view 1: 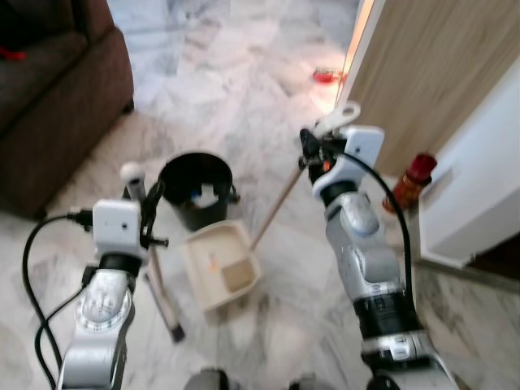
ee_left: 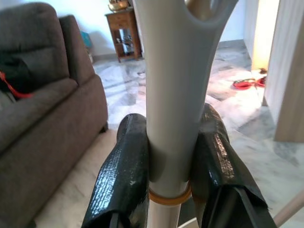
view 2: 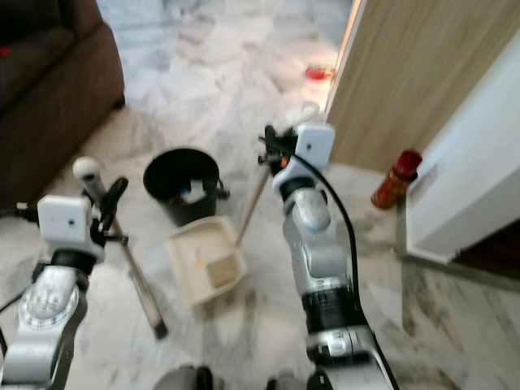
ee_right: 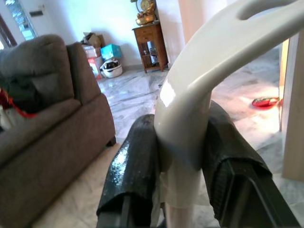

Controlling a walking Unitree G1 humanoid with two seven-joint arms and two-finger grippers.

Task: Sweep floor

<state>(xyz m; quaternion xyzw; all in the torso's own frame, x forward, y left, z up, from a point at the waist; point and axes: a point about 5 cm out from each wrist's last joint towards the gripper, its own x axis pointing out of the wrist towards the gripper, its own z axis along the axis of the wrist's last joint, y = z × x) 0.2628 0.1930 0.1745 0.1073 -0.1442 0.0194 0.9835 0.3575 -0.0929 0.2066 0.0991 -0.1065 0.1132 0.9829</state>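
Cream dustpan (view 1: 219, 266) flat on the marble floor (view 1: 244, 73), just before a black bin (view 1: 195, 187). Left gripper (ee_left: 171, 166) pinched on the grey broom handle (ee_left: 173, 95); brush end hard to make out. Right gripper (ee_right: 183, 175) clamped on the dustpan's white handle (ee_right: 209, 61), top cut off. Brown sofa (view 1: 49, 89) far left, red bottle (view 1: 410, 180) right, label unreadable.

We are in a home, in a living room. A big brown sofa (view 1: 49, 89) sits at ten o'clock on a shiny marble floor (view 1: 236, 73). Far off stands a small wooden side table (ee_right: 151, 45) with boxes and bags (ee_right: 102, 59) beside it. At two o'clock is a wooden door (view 1: 431, 73). A black bin (view 1: 195, 188) and a dustpan (view 1: 221, 264) sit at twelve o'clock.
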